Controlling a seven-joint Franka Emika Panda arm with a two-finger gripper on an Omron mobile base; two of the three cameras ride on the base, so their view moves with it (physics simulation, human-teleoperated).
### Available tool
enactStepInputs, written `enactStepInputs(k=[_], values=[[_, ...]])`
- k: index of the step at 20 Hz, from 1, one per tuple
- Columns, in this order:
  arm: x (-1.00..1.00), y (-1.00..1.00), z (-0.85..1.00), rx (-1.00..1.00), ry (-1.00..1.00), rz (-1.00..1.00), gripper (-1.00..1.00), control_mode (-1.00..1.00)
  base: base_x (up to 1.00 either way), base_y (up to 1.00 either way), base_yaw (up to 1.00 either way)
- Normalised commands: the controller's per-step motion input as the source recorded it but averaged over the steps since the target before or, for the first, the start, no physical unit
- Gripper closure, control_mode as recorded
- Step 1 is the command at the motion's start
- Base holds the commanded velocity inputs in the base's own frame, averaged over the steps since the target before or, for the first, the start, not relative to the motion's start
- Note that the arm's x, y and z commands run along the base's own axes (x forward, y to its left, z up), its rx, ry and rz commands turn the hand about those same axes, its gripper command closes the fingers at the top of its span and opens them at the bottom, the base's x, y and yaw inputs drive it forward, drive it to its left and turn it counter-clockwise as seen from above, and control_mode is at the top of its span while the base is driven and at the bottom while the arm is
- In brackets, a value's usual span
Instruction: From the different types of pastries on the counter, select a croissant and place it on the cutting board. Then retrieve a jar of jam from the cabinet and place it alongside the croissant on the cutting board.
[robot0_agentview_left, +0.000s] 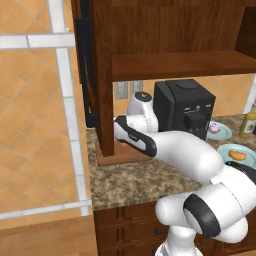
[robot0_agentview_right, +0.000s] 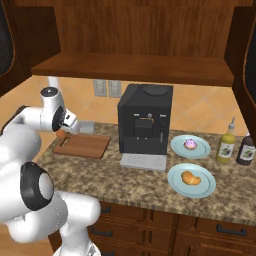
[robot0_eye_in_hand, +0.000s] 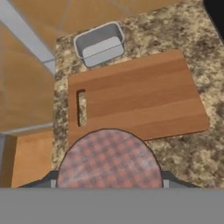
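Observation:
My gripper is shut on the jar of jam. In the hand view its pink checked lid sits between the fingers, just over the near edge of the cutting board. From the right base view the jar is a small orange piece under the gripper, above the left end of the board. The croissant lies on a pale blue plate at the counter's front right. A pinkish-purple pastry rests on the plate behind it. The board's top is bare.
A black coffee machine stands right of the board. A grey metal container sits just past the board's far end. Two bottles stand at the far right. The cabinet shelf hangs overhead, with its door open.

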Motion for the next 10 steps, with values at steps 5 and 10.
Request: enactStepInputs(k=[5, 10], values=[[0.36, 0.01, -0.02, 0.0, 0.0, 0.03, 1.0, -1.0, 0.0, 0.0, 0.0], [0.0, 0.0, -0.87, -0.14, 0.02, 0.0, 1.0, -1.0, 0.0, 0.0, 0.0]])
